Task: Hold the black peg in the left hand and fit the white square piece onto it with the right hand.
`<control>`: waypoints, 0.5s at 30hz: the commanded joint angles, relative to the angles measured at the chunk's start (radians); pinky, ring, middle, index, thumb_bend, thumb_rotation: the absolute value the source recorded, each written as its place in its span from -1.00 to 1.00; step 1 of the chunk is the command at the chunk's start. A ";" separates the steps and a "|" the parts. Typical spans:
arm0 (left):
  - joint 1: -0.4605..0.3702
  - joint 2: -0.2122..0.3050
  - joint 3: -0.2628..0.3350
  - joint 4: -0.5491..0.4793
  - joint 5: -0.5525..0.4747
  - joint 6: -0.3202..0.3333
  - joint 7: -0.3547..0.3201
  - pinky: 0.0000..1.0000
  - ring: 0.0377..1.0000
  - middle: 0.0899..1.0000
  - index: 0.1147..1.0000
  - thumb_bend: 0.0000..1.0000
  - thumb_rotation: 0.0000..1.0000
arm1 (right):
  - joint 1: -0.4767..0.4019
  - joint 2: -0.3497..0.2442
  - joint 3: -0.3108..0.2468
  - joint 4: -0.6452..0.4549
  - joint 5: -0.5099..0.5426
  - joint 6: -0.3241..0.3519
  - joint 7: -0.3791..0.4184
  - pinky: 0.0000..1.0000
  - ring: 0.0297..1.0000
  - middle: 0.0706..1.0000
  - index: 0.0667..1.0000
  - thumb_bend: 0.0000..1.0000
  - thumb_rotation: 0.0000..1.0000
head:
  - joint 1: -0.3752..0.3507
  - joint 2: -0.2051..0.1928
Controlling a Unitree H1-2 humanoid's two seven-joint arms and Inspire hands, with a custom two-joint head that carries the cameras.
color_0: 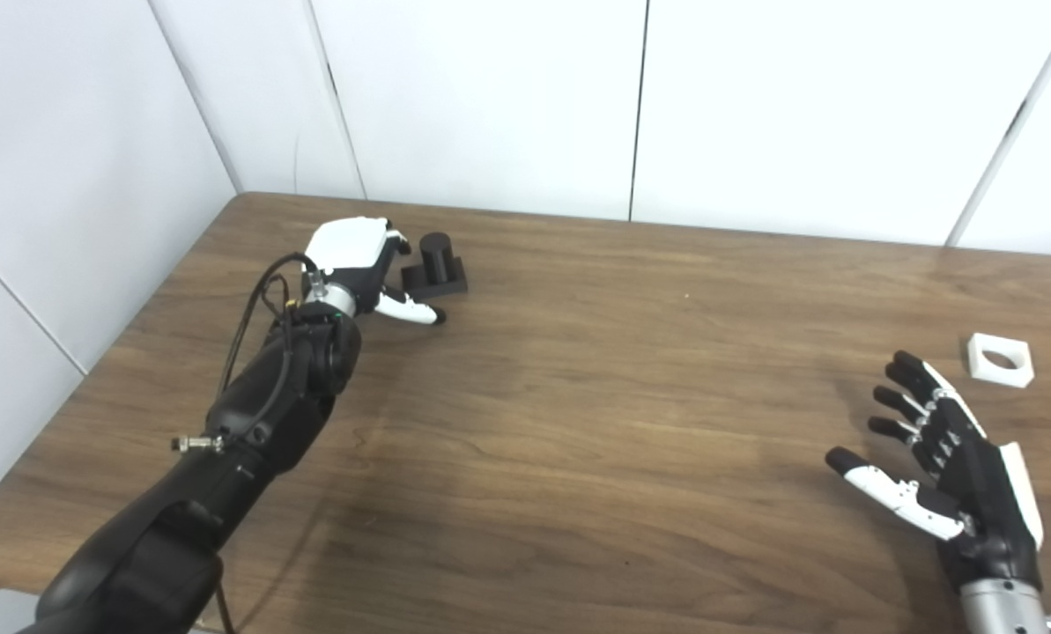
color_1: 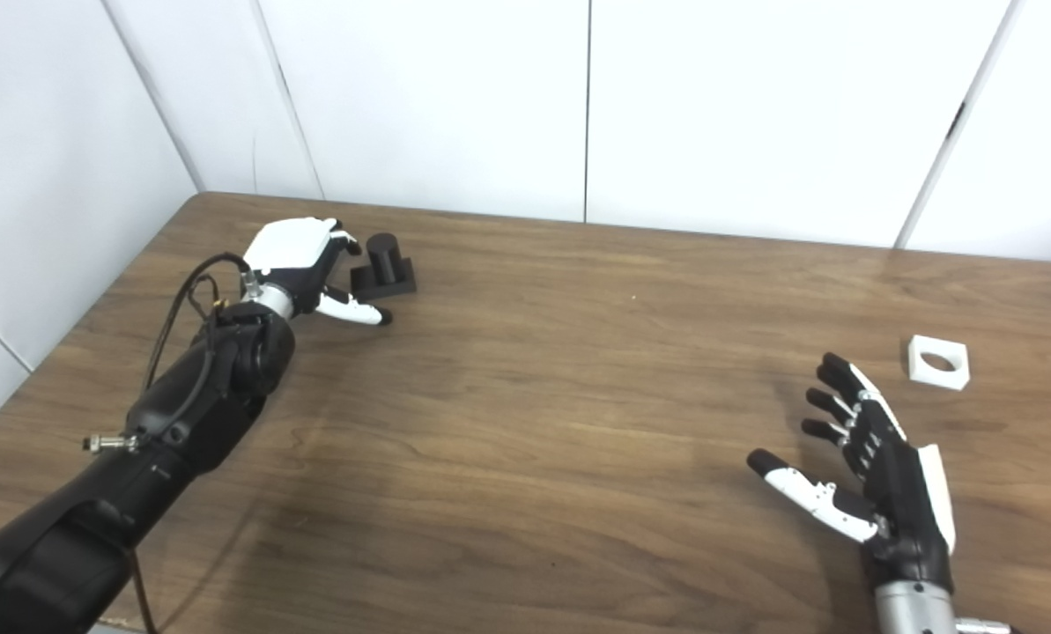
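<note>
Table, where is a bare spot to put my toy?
The wide middle of the table, between the black peg and the white square piece, is bare. It is crowded where the left robot hand meets the peg.

My right hand (color_0: pixel 948 458), fingers spread, has bare table (color_0: pixel 631 423) up to the white square piece (color_0: pixel 1001 359) at right; at upper left, my left hand (color_0: pixel 358 269) crowds the black peg (color_0: pixel 437 262) (walls close behind).

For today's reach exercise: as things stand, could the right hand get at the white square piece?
Probably yes: the right hand is open, the white square piece lies just beyond its fingertips, with bare table between.
</note>
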 commanded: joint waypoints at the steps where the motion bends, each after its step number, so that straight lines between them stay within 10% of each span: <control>1: -0.019 0.008 -0.011 0.037 0.002 -0.012 0.011 0.97 0.96 0.91 0.50 0.67 -0.05 | -0.020 -0.004 -0.002 -0.022 0.001 -0.050 -0.004 0.44 0.64 0.74 0.73 0.37 -0.56 | -0.003 0.000; 15: -0.055 -0.008 -0.003 0.171 -0.099 -0.103 0.082 0.81 0.89 0.84 0.44 0.51 -0.01 | -0.019 -0.013 -0.012 -0.017 -0.022 -0.071 -0.012 0.39 0.60 0.70 0.69 0.31 -0.58 | -0.019 0.006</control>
